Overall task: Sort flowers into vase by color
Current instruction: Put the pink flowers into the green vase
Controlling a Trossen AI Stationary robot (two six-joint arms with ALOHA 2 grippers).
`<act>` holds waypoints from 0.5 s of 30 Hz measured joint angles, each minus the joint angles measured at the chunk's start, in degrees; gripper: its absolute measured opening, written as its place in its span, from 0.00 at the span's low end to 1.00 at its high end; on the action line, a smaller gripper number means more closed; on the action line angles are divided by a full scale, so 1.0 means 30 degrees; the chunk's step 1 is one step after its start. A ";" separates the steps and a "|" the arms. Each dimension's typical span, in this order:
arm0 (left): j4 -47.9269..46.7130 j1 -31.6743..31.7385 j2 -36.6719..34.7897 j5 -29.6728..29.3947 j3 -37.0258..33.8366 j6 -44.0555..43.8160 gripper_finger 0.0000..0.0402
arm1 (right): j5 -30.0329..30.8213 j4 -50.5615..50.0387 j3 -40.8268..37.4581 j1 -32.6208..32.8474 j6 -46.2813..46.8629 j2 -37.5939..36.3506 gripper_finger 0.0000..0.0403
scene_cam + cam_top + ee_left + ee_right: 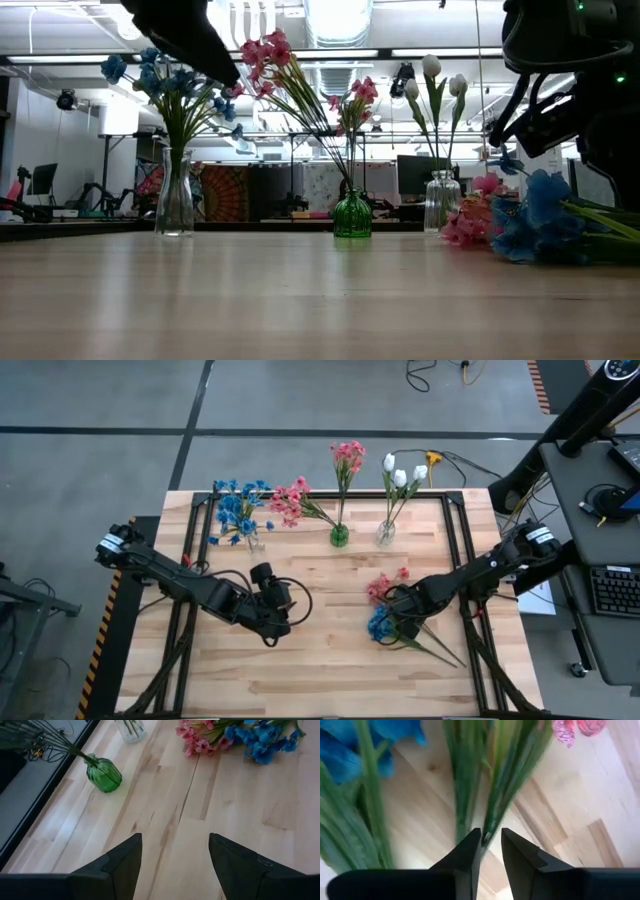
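High view, lower right of centre: my right gripper (pixel 399 618) sits over the unsorted flowers, a pink sprig (pixel 384 586) and a blue sprig (pixel 380 626) lying on the table (pixel 330 660) with green stems trailing toward the lower right. Along the upper edge stand three vases: a clear vase (pixel 255 542) with blue blossoms at upper left, a green vase (pixel 339 536) with pink at centre, and a second clear vase (pixel 386 533) with white buds to its right.

Right wrist view: the fingers (pixel 467 857) stand narrow, with one or two green stems (pixel 492 815) running into the slim gap; I cannot confirm the pads bear on them.

Left wrist view: my left gripper (pixel 175 855) hangs half open and empty above bare wood, left of centre in the high view.

Handling, as I judge it: the sprigs are light and springy, the blossom clusters soft and easily crushed, the stems thin and slick. I would pinch at mid-stem, clear of the neighbouring stems.

Only the right wrist view shows stems at the fingers. Only the low view shows the vases upright, stems fanning, with the loose pile at the right edge.
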 joint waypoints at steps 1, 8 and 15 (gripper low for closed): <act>-0.0029 0.0000 0.0000 0.0000 0.0102 0.0086 0.53 | -0.0011 -0.0279 0.0007 0.0000 -0.0057 -0.0036 0.19; -0.0138 0.0000 -0.0007 -0.0004 0.0326 0.0341 0.53 | -0.1258 -0.1360 0.0007 0.0051 0.0267 -0.0217 0.42; -0.0152 0.0000 -0.0007 -0.0015 0.0337 0.0622 0.53 | -0.2025 -0.1144 0.0007 0.0151 0.0269 -0.0368 0.62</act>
